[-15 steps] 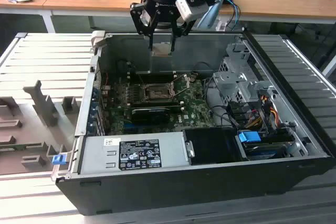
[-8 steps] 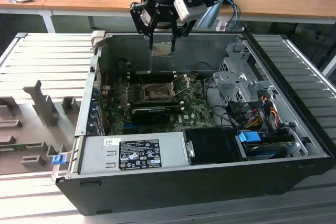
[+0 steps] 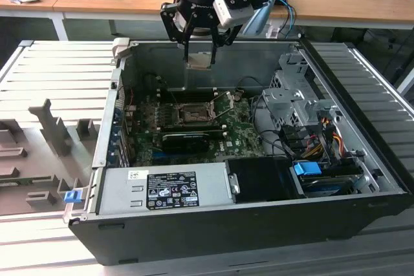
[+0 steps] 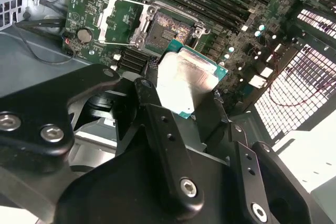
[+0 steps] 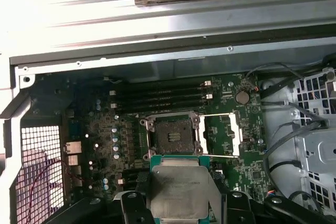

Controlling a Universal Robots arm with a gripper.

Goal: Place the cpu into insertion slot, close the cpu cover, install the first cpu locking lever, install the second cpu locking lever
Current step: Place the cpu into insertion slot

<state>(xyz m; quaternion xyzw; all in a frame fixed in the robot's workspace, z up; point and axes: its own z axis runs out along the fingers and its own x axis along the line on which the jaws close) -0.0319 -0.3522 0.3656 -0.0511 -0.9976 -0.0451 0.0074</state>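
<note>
My gripper (image 3: 198, 63) hangs above the open computer case, shut on the cpu (image 3: 198, 60), a pale silver square chip with a green edge. In both wrist views the cpu (image 4: 186, 80) (image 5: 181, 186) sits flat between the black fingers (image 4: 148, 92). The insertion slot (image 3: 192, 114) (image 4: 163, 27) (image 5: 173, 136) lies below it on the green board, dark and bare. The cpu cover (image 5: 223, 136) (image 4: 118, 18) is swung open beside the socket, its window showing green board. The cpu is well above the slot and touches nothing else.
A long black expansion card (image 3: 187, 139) lies just in front of the socket, and memory slots (image 5: 157, 95) behind it. A grey power supply (image 3: 162, 189), a drive cage (image 3: 297, 95) and coloured cables (image 3: 320, 137) crowd the case. A grey tray (image 3: 45, 140) lies at the exterior view's left.
</note>
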